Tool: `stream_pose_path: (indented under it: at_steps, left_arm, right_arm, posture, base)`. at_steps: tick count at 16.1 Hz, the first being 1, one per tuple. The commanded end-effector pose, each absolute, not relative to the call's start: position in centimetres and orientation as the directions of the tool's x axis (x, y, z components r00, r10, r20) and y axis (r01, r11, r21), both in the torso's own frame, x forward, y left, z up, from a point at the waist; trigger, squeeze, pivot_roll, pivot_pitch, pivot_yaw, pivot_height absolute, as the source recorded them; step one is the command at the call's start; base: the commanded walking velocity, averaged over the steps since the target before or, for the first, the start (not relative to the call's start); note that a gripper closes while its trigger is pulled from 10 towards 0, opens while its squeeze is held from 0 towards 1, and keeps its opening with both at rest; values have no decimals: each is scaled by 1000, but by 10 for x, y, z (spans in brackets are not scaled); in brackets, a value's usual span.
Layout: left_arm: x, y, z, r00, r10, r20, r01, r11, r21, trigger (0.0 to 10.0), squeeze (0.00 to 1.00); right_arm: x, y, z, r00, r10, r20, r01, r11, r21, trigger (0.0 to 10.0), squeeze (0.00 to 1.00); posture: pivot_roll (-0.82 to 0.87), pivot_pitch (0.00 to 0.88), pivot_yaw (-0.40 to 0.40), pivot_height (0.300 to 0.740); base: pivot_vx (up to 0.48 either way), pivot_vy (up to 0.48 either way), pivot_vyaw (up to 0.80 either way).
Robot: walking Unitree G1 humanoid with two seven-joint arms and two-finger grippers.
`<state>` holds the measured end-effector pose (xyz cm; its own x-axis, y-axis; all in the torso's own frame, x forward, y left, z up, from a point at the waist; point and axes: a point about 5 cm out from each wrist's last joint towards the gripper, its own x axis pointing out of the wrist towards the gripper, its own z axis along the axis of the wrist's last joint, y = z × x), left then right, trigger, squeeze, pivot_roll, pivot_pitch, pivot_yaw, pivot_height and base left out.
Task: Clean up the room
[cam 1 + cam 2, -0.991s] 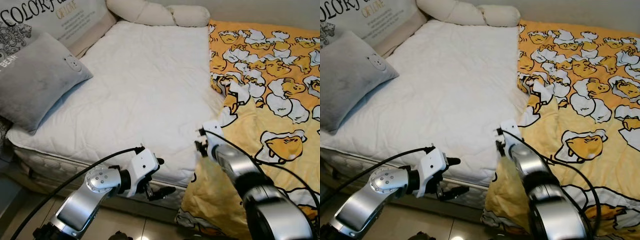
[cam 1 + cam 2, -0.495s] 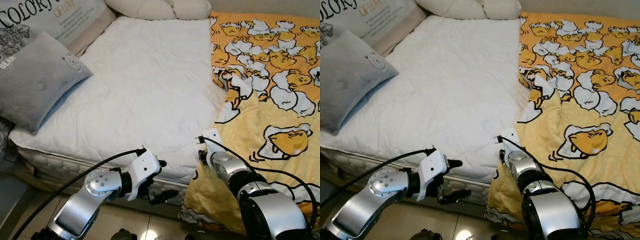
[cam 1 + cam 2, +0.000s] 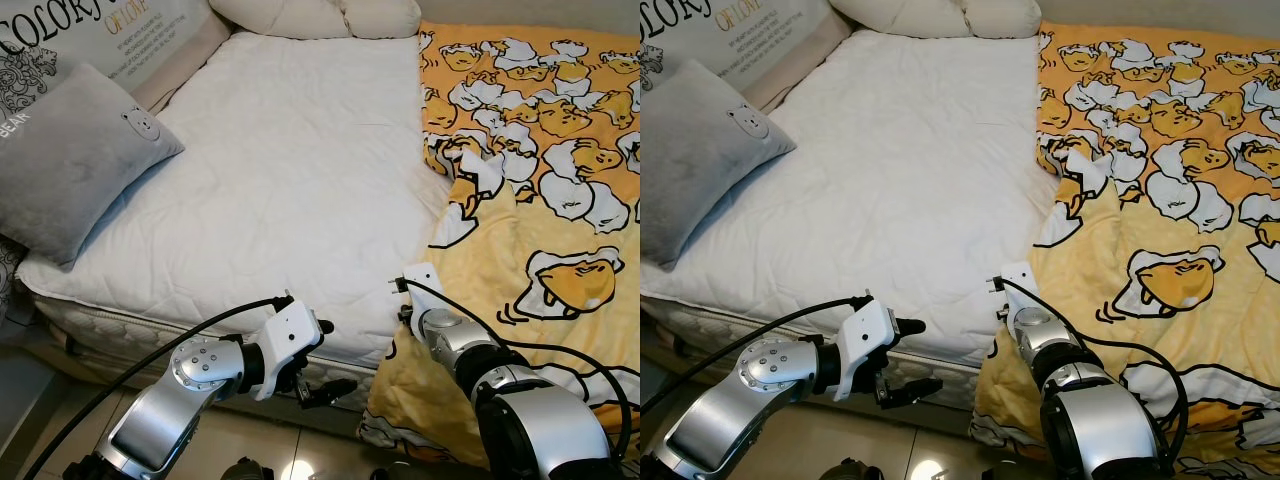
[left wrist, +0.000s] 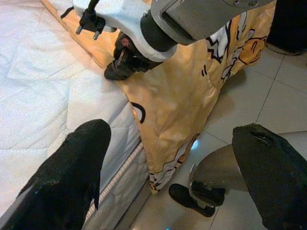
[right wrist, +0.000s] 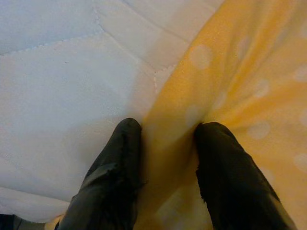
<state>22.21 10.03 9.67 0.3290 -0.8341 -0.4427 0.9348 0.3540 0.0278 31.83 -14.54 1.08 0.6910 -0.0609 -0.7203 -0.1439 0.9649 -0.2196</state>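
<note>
Head cam, L eye: bed w/ white quilted mattress (image 3: 300, 180), bare over its left and middle part. Yellow blanket (image 3: 540, 200) w/ egg-cartoon print covers the right part; its edge runs down the bed and hangs over the near side toward the tiled floor (image 3: 230, 455). Grey pillow (image 3: 75, 160) lies at the bed's left edge, near a printed cushion (image 3: 95, 35) w/ lettering; cream bolster (image 3: 315, 15) at the far end. Left gripper (image 3: 322, 385) sits low, in front of the mattress's near side, apart from the blanket. Right arm reaches to the blanket's hanging edge at the near corner of the mattress. R eye: same layout; right arm's white wrist housing (image 3: 1015, 280) just at the line where blanket meets mattress. L wrist cam: left gripper fingers (image 4: 72, 172) spread wide, nothing between them; beyond them the right gripper (image 4: 122, 67) is pinched onto the blanket fold at the mattress edge, blanket draping to the floor. R wrist cam: right gripper's two fingers (image 5: 112, 177) are closed narrow around a fold of yellow blanket, fabric bunched between the pads, white mattress just beside.
</note>
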Motion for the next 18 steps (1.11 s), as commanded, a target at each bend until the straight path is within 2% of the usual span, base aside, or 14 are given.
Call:
stream_pose_path:
  at_steps: [1, 15, 17, 18]
  left_arm:
    - [221, 100, 100, 324, -840, -435, 939, 343, 36, 10000, 0]
    - [225, 100, 100, 335, -836, -434, 936, 350, 48, 10000, 0]
    - [225, 99, 100, 335, -839, -430, 936, 350, 45, 10000, 0]
    - [225, 99, 100, 335, -839, -430, 935, 351, 44, 10000, 0]
  right_arm:
    - [318, -145, 10, 688, -61, -723, -136, 968, -211, 0, 0]
    - [322, -141, 14, 704, -5, -710, -162, 973, -167, 0, 0]
    - [314, -128, 7, 667, 173, -724, -287, 957, -36, 0, 0]
    - [310, -127, 4, 651, 203, -732, -323, 946, -25, 0, 0]
  posture:
    - [61, 52, 24, 740]
    - [57, 40, 10, 740]
    - [55, 40, 6, 740]
    - [55, 40, 6, 740]
  base:
    - [0, 0, 0]
    - [0, 0, 0]
    - [0, 0, 0]
    - [0, 0, 0]
